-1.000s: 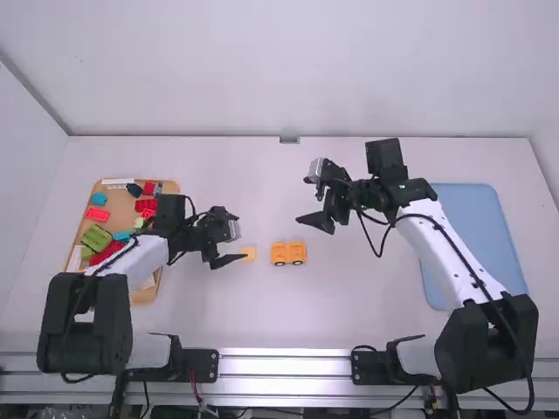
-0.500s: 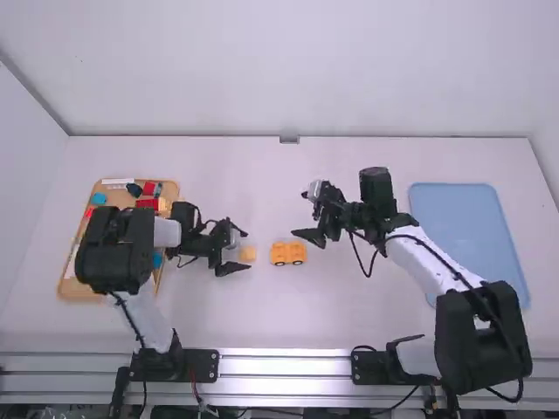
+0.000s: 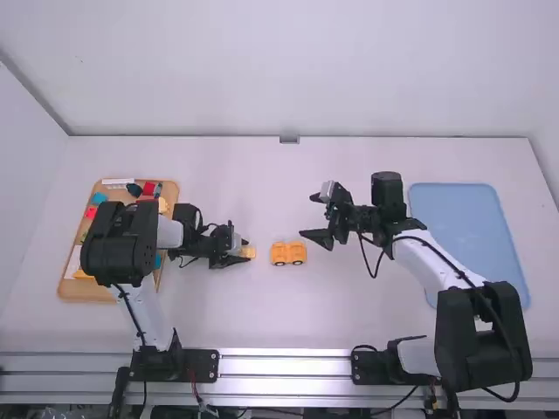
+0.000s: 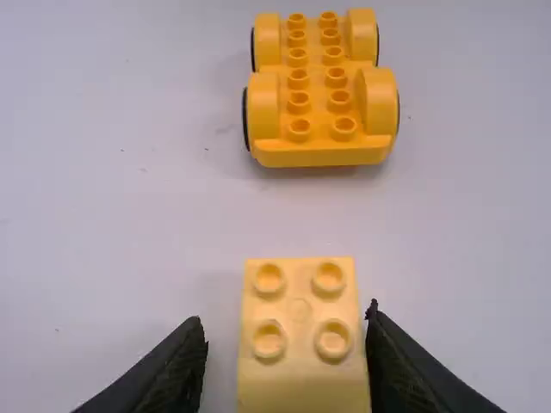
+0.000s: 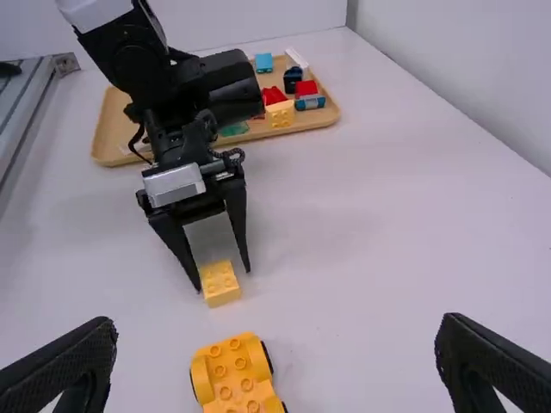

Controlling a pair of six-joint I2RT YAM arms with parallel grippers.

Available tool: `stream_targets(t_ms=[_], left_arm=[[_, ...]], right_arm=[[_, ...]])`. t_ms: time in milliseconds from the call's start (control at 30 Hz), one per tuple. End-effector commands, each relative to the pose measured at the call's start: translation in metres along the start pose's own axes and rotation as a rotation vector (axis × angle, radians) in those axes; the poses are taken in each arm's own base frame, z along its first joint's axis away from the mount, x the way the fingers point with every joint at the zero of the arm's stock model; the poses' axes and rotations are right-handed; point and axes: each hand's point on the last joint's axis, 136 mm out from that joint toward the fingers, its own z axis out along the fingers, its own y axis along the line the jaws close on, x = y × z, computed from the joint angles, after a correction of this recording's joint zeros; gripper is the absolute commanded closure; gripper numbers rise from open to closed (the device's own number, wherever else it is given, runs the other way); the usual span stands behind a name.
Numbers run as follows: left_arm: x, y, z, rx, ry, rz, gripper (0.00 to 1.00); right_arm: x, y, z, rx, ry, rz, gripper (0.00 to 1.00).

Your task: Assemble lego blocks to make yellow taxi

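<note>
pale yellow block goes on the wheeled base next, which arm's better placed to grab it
Left, I'd say: the left gripper has its open fingers on either side of the pale yellow block. The right gripper is open and empty, farther off, nearer the wheeled base.

You have a plain pale-yellow block (image 4: 301, 301), and a deeper orange-yellow wheeled base (image 4: 318, 112) with black tyres (image 4: 246, 120). Your tan tray (image 5: 110, 138) carries red (image 5: 306, 88), light blue (image 5: 264, 62), green (image 5: 234, 129) and yellow blocks (image 5: 280, 114). Your other tray (image 3: 463, 236) is solid pale blue, your table (image 3: 349, 314) white. Your right arm (image 3: 428, 260) is white and black.
</note>
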Motion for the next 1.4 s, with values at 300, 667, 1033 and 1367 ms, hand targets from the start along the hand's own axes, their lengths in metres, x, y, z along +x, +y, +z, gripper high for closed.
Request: stream_targets(t_ms=[300, 667, 1033, 1367], left_arm=[[0.007, -0.005, 0.002, -0.014, 0.008, -0.036, 0.86], [-0.024, 0.0, -0.014, -0.023, 0.008, -0.03, 0.98], [-0.075, -0.016, -0.005, -0.057, 0.074, 0.024, 0.98], [-0.097, -0.019, 0.024, -0.007, -0.011, 0.014, 0.97]], right_arm=[[-0.002, 0.004, -0.001, -0.013, -0.013, -0.005, 0.02], [0.015, 0.01, 0.007, -0.009, 0.055, -0.099, 0.01], [0.087, 0.02, 0.025, -0.049, 0.144, -0.122, 0.01], [0.131, 0.028, 0.054, -0.191, 0.037, -0.147, 0.01]])
